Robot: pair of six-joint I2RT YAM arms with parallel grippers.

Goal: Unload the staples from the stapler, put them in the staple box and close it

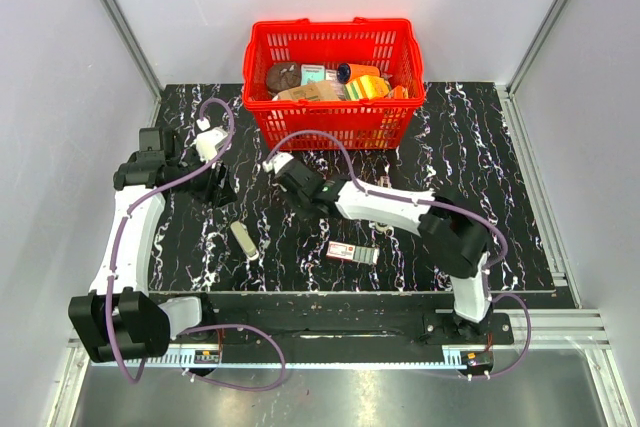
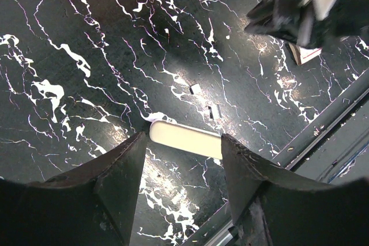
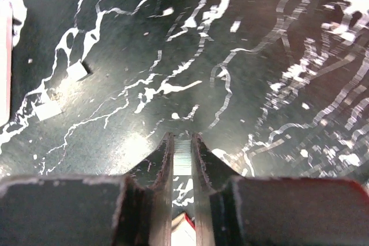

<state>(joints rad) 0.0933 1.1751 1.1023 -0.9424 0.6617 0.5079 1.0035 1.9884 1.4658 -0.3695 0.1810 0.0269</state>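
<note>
The stapler (image 1: 243,240) is a small cream-white bar lying flat on the black marbled table (image 1: 300,247), left of centre. In the left wrist view the stapler (image 2: 185,139) lies just beyond my open left gripper (image 2: 183,140), apart from both fingers. My left gripper (image 1: 216,189) hovers behind the stapler. My right gripper (image 1: 298,195) hangs over the table's middle. In the right wrist view it (image 3: 182,140) is shut on a thin silver strip of staples (image 3: 182,158), held just above the table.
A red basket (image 1: 332,125) full of items stands at the back centre. A flat red-white-green little box (image 1: 352,253) lies at front centre. Small pale scraps (image 2: 196,89) lie on the table near the stapler. A metal rail (image 1: 330,345) runs along the near edge.
</note>
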